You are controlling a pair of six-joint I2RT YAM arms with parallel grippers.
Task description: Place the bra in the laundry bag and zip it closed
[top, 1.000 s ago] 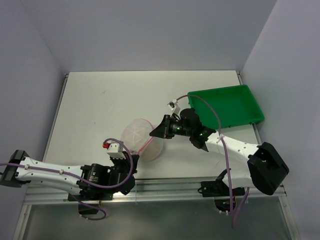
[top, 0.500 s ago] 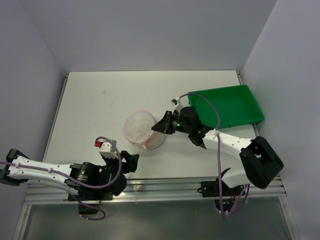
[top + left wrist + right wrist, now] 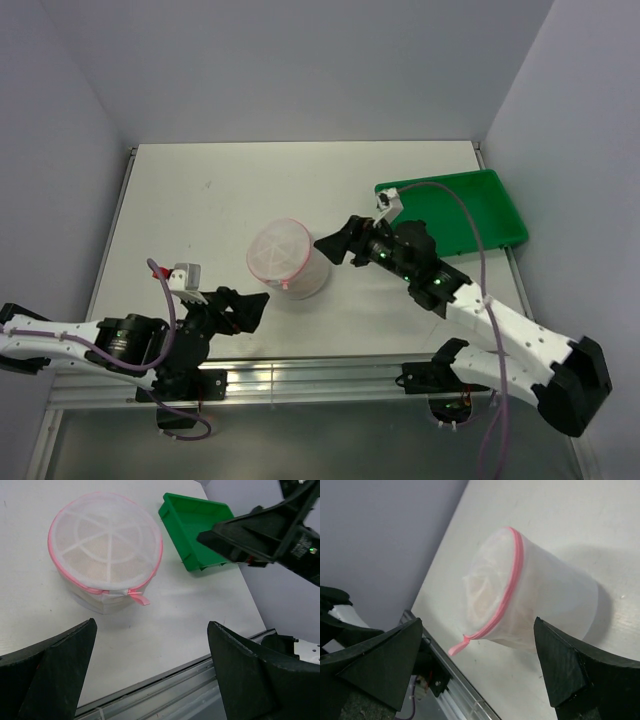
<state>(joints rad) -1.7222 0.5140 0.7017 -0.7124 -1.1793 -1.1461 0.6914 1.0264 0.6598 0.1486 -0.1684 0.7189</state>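
Bag status: laundry bag (image 3: pixel 287 260) stands upright about mid-table, a little toward the near edge. The bra (image 3: pixel 92 562) shows as a tan mass through the mesh, inside. The pink zipper band (image 3: pixel 512 575) runs round the lid rim. The pull tab (image 3: pixel 140 599) hangs on the side facing the near edge. The zip looks closed, though a short gap at the pull cannot be ruled out.

Left pincer (image 3: pixel 243 308): spread wide, gripping nothing, near the near edge toward the left corner, apart from the bag.
Right pincer (image 3: pixel 335 240): also spread and empty, just beside the bag on the side facing the green tray (image 3: pixel 460 210).

Risks, as judged:
- The bag is light and tall. A sideways sweep of the right pincer would likely tip it or shove it toward the near edge.
- The loose pull tab could catch on a passing finger and drag the zip back open.
- If a gap remains, tipping may let a strap work out.
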